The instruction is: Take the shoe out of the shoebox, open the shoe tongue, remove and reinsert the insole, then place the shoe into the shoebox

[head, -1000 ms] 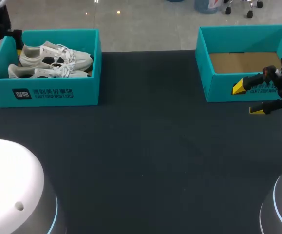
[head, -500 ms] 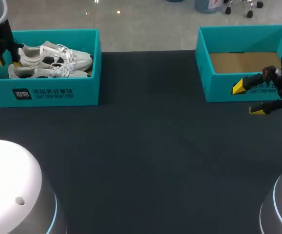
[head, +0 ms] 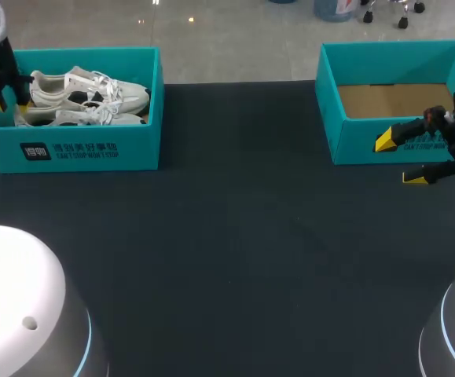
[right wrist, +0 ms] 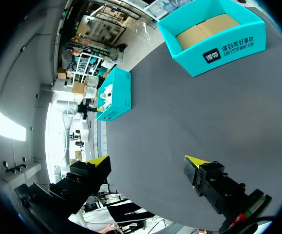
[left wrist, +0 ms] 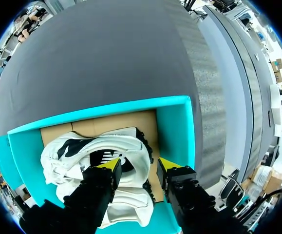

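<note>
My left gripper (left wrist: pixel 140 168) is hanging with its fingers spread apart over the heel end of the white shoes (left wrist: pixel 82 146), inside the teal shoebox (left wrist: pixel 177 126). One yellow tip is standing above the upper shoe and the other just beside it, over the cardboard floor, so I am grasping nothing. Both shoes are lying side by side under this gripper. My right gripper (head: pixel 400 159) is also staying released, just in front of the second shoebox (head: pixel 353 141), above the dark table (head: pixel 235 251).

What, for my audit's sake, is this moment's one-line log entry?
left gripper: open, above shoes in left shoebox | right gripper: open, by empty right shoebox | shoes: both in box
</note>
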### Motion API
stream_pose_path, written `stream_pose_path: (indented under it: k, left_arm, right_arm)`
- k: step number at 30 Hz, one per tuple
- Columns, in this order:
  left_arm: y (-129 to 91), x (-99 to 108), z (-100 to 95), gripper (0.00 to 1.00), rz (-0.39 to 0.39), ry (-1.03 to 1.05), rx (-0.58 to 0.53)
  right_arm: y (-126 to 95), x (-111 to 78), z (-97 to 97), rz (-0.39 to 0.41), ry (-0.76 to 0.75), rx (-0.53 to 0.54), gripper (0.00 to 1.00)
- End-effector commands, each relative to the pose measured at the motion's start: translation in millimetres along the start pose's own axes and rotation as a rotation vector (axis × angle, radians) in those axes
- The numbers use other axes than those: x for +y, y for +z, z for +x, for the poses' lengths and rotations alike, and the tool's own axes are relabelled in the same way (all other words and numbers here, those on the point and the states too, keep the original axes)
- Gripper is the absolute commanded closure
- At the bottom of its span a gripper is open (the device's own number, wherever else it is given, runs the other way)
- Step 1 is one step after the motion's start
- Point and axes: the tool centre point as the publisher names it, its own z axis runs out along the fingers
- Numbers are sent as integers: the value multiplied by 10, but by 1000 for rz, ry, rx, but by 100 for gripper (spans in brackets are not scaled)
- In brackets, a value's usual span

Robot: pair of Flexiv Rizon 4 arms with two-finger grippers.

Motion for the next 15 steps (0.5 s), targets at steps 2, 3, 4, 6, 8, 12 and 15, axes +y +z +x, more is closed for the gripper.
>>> stream_pose_path:
  k: [2,3,4,6,8,12,15]
  left_arm:
    - [182,74,71,54,10,-1,-21]
    - [217,80,80,54,13,-2,-28]
    - [240,83,87,54,11,-5,-31]
    - [280,92,98,54,8,-7,-46]
    - [318,108,109,54,8,-16,-49]
    - [365,119,116,53,10,-14,-66]
    - [379,120,109,52,13,-13,-69]
  right_arm:
    - [4,-3,-1,-1,2,-3,0]
    - [4,-3,-1,-1,2,-3,0]
    - [4,-3,-1,-1,2,-3,0]
    - [4,-3,-1,-1,2,-3,0]
    - [4,-3,-1,-1,2,-3,0]
    - [4,-3,-1,-1,2,-3,0]
    - [4,-3,-1,-1,2,-3,0]
